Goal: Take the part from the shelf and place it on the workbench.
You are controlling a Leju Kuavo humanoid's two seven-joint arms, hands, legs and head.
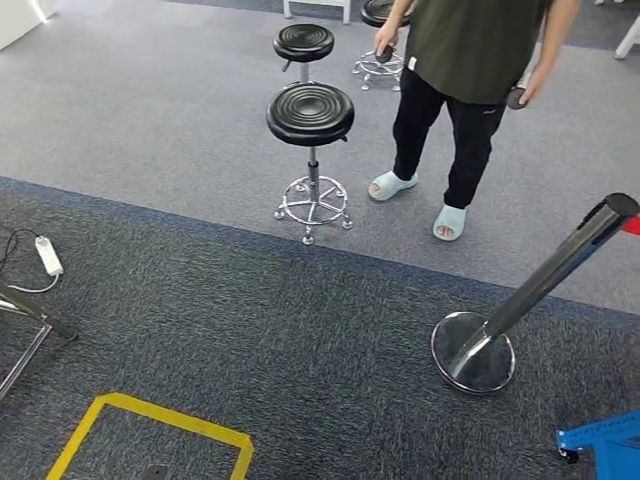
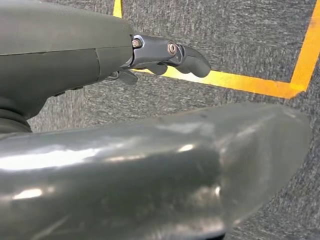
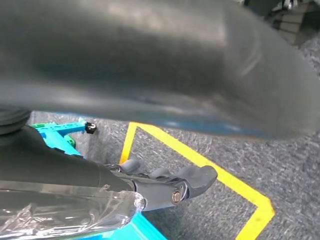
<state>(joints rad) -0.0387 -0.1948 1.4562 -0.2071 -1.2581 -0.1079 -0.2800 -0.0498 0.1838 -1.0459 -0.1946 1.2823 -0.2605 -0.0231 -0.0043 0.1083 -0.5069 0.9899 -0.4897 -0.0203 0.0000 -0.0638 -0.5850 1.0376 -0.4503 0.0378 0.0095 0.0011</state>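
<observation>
Left robot hand (image 2: pixel 166 57): hanging over carpet and yellow floor tape (image 2: pixel 241 82); fingers loosely extended, nothing in them
Right robot hand (image 3: pixel 166 185): clear plastic wrapped around its own wrist; nothing in the fingers
Progress: judged not mid-carry; whether shelf pickup and tabletop placement are still to do unclear
Surroundings: person (image 1: pixel 468 60), stool (image 1: pixel 310 113)

you see two stools (image 1: pixel 310 115) left of a standing person (image 1: pixel 468 60), a stanchion base (image 1: pixel 473 352) nearer, at right.
</observation>
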